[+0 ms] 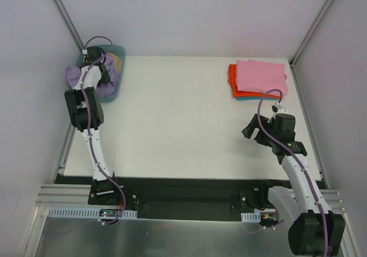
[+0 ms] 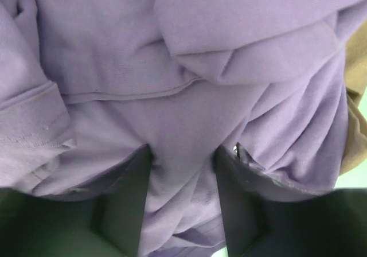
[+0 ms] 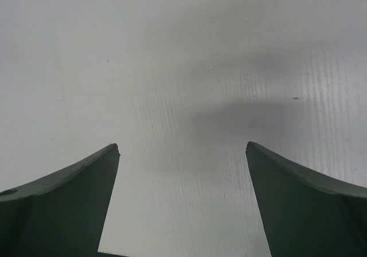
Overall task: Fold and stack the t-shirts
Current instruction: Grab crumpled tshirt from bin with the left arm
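In the top view my left gripper [image 1: 105,69] reaches down into the teal basin [image 1: 118,53] at the far left. A crumpled lavender t-shirt [image 1: 72,73] lies there, hanging partly over the basin's rim. In the left wrist view my left gripper [image 2: 183,151] is closing on a bunched fold of the lavender t-shirt [image 2: 172,50]. A beige t-shirt [image 2: 355,125] shows at the right edge. Folded t-shirts are stacked at the far right: pink [image 1: 261,76] on top, orange-red [image 1: 232,80] beneath it and a teal edge [image 1: 246,98] lowest. My right gripper [image 1: 249,129] [image 3: 182,148] hovers open over bare table.
The white table [image 1: 172,113] is boxed in by pale walls on the left, the back and the right. The basin sits at the table's far left corner and the folded stack near the far right corner. Black arm bases stand at the near edge.
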Motion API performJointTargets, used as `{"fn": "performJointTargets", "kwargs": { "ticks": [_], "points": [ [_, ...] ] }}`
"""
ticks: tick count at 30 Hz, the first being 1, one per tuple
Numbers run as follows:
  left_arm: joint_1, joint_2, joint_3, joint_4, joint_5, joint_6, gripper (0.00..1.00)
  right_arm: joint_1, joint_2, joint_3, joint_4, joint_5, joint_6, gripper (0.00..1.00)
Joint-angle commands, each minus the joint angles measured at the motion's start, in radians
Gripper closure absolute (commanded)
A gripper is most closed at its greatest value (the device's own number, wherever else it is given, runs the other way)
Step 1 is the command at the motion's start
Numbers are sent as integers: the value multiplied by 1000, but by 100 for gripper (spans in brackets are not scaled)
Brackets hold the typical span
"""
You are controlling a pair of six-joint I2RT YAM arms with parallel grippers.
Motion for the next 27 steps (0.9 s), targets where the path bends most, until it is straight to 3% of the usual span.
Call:
{"fn": "performJointTargets", "kwargs": {
  "ticks": [1,3,4,8,15,18,21,27],
  "points": [
    [6,0,17,-42,20,-1,76,8,-19,40,16,-4,-12,3],
    [8,-14,37,-50,-5,14,97,8,-17,40,19,-2,-12,3],
    [6,-21,43,-53,-20,29,100,9,-14,38,19,-2,-10,3],
    [6,-93,37,-59,2,53,100,9,-14,40,16,-15,-12,3],
    [-3,-329,-20,-54,121,-32,100,9,-39,40,15,-30,-10,3],
    [-29,-420,-15,-50,104,-35,100,9,-54,37,13,-36,-10,3],
    [-44,-492,-70,12,165,-42,100,9,-68,31,18,-35,-9,3],
    [-124,-586,-99,41,46,-40,100,11,-65,34,19,-50,-9,3]
  ]
}}
